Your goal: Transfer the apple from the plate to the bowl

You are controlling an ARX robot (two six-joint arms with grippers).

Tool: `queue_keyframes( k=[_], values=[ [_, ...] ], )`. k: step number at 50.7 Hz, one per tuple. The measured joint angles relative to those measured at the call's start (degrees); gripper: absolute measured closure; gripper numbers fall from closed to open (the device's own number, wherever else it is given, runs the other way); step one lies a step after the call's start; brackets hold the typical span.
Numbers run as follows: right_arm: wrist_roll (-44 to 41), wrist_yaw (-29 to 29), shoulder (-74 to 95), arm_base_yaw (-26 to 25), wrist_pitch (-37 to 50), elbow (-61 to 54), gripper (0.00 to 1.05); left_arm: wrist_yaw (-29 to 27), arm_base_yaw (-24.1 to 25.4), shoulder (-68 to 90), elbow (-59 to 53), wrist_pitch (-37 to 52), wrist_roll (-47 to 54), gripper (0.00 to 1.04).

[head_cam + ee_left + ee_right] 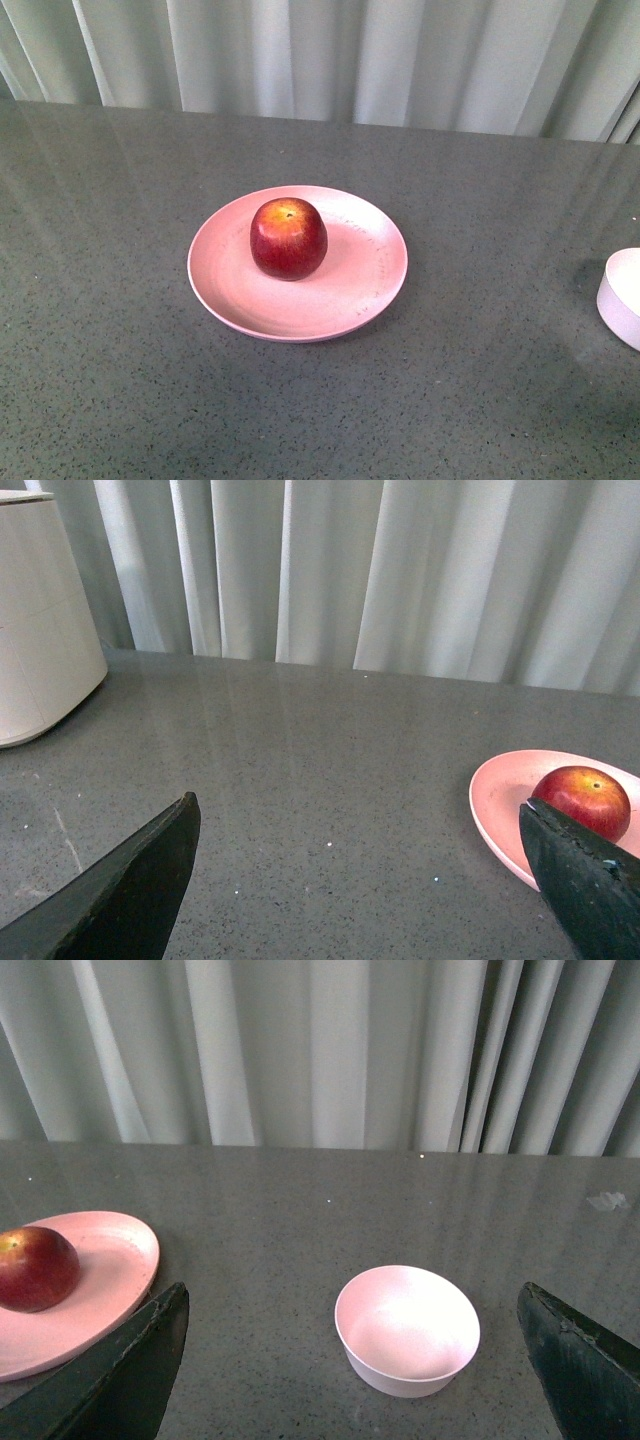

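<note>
A dark red apple point(288, 238) sits upright on the wide pink plate point(345, 290) in the middle of the grey table. The small pale bowl point(622, 296) stands at the right edge of the front view, partly cut off, and it is empty. No arm shows in the front view. My left gripper point(360, 815) is open over bare tabletop, with the apple point(585, 798) and plate point(497, 802) beside one fingertip. My right gripper point(352, 1305) is open, and the bowl point(407, 1328) lies between its fingers further out; the apple point(35, 1268) and plate point(110, 1270) are off to one side.
A white rounded appliance point(35, 620) stands on the table at the edge of the left wrist view. Pale curtains point(330, 55) hang behind the table's far edge. The grey speckled tabletop point(130, 200) spreads around the plate.
</note>
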Motion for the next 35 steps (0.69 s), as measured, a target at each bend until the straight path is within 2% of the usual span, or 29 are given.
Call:
queue_keyframes(
  k=[12, 18, 21, 23, 30, 35],
  values=[
    [0.1, -0.3, 0.2, 0.0, -0.3, 0.2, 0.09, 0.0, 0.0, 0.0, 0.0, 0.0, 0.0, 0.09],
    [1.9, -2.9, 8.8, -0.7, -13.2, 4.8, 0.09, 0.0, 0.0, 0.0, 0.0, 0.0, 0.0, 0.09],
    [1.8, -3.7, 13.5, -1.7, -13.0, 5.5, 0.09, 0.0, 0.0, 0.0, 0.0, 0.0, 0.0, 0.09],
    [1.4, -4.8, 16.9, -3.3, -10.7, 6.0, 0.09, 0.0, 0.0, 0.0, 0.0, 0.0, 0.0, 0.09],
    [-3.2, -10.5, 37.2, -13.4, 7.1, 12.8, 0.09, 0.0, 0.0, 0.0, 0.0, 0.0, 0.0, 0.09],
    [-5.4, -12.4, 53.2, -17.1, 16.8, 17.2, 0.09, 0.0, 0.0, 0.0, 0.0, 0.0, 0.0, 0.09]
  ],
)
